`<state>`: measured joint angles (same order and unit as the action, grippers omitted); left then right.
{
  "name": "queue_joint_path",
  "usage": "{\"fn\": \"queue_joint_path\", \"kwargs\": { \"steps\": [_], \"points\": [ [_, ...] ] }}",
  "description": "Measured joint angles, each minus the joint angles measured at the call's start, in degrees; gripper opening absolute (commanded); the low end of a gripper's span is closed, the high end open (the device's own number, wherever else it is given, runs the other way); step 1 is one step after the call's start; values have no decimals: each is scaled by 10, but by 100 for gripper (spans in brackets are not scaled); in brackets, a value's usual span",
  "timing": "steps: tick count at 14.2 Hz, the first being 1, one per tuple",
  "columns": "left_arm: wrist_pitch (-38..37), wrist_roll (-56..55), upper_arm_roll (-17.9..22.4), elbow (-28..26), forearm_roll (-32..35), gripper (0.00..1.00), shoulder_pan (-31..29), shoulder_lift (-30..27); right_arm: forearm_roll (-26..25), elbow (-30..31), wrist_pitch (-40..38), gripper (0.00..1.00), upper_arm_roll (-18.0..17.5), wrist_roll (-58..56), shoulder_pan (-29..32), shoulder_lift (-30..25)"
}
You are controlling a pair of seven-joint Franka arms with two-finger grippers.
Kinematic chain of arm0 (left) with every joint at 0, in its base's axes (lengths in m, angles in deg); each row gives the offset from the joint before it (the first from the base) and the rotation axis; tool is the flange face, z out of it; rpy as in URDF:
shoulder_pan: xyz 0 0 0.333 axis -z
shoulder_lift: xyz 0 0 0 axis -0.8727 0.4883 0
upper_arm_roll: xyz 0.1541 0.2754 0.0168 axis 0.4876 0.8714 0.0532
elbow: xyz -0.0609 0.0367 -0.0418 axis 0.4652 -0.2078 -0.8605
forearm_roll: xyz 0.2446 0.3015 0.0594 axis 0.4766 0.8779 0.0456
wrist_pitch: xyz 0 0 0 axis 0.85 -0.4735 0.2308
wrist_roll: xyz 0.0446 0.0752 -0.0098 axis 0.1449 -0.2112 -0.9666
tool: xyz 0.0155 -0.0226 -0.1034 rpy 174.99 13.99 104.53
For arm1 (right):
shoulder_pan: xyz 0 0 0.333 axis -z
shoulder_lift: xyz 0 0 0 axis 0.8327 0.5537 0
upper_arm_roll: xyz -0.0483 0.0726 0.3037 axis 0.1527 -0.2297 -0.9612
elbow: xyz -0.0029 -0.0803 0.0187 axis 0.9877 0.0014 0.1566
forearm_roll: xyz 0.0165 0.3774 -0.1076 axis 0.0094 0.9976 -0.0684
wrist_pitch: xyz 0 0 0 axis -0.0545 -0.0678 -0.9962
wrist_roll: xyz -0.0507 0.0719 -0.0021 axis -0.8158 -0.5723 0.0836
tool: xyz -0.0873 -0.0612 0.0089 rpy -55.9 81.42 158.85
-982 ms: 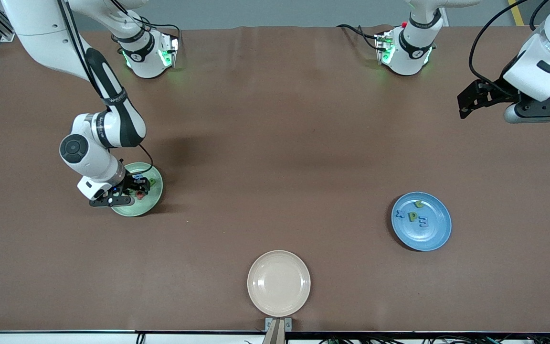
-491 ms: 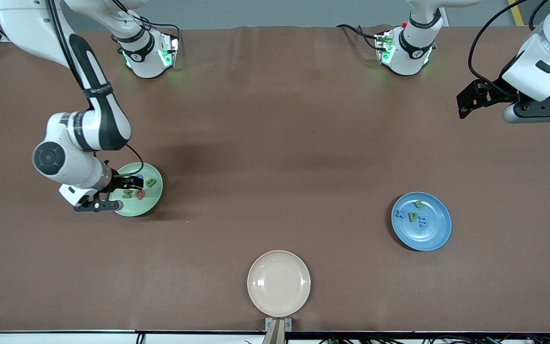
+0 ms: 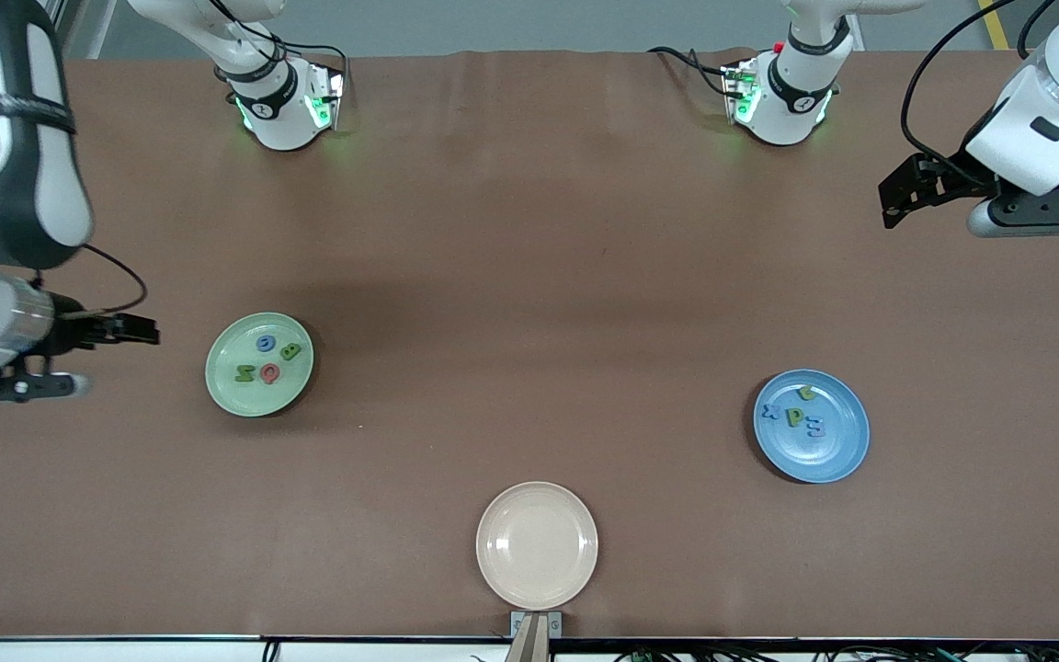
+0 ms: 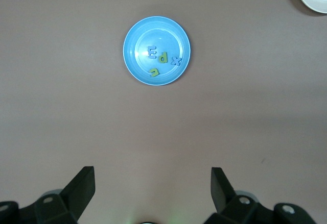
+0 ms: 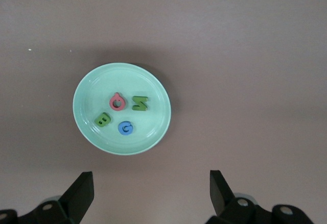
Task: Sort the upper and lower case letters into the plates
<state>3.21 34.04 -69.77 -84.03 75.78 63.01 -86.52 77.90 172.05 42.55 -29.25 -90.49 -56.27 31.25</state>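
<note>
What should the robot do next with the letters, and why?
Probably nothing more than parking. The green plate holds four letters and the blue plate four, the cream plate none. The right gripper and left gripper are open and empty, so the right arm could simply finish retreating.

Right arm: reaches from its base down the desk's right-arm end, forearm descending steeply to a bent wrist. Right gripper [image 3: 130,329] hangs above bare desk, jaws spread wide and empty, fingers [image 5: 82,191] pointing nearly straight down at the desk. Left arm: waits raised over its own end of the desk. Left gripper [image 3: 902,198] hangs high, jaws likewise spread wide with nothing between the fingers [image 4: 84,185].
</note>
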Motion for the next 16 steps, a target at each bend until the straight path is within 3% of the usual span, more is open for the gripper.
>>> {"fn": "queue_joint_path", "kwargs": {
  "steps": [8,16],
  "points": [
    [0,0,-4,0,0,100,0,-2,-3,-144,-129,100,2,1,6,0],
    [-9,-42,-13,-3,0,100,0,-4,-2,-170,-179,100,3,1,7,-3]
  ]
}}
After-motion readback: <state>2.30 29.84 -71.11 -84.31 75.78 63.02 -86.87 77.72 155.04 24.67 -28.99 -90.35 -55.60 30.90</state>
